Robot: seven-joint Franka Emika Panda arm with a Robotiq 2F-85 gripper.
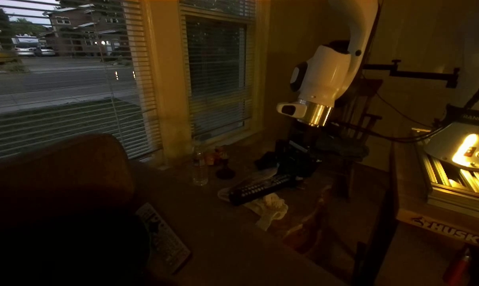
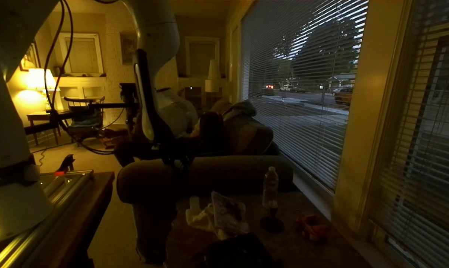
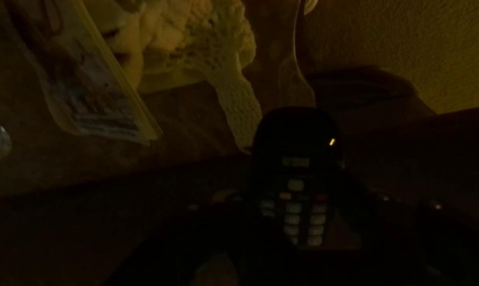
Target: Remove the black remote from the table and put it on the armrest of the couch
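Close to the broad, dull brown upholstered armrest (image 2: 231, 175) of a large, dark brown, puffy-backed couch (image 1: 60, 174), a long, slim black remote (image 1: 259, 190) with rows of small pale buttons is held, as far as can be judged, by the black two-fingered gripper (image 2: 178, 163) of a white robot arm (image 1: 326, 75). In the wrist view the remote's rounded end is framed by the gripper's dark fingers, spaced at about its width; the actual contact is hidden in shadow. Beneath it a dark surface, probably the armrest, is seen.

Just beside the armrest, and lower, a small dark side table (image 2: 306, 253) is placed, with a clear plastic bottle (image 2: 270, 188), a printed magazine (image 3: 88, 91) and a cream crocheted cloth (image 3: 211, 51) set on it.

Removal from the table is judged to be done, since the remote appears to be held up in the air. Whether it is fully over the armrest, and how high, cannot be told: in an exterior view the gripper is outlined against the armrest, but the remote is lost in the dark. Left are the lowering onto the armrest, the letting go and the backing away.
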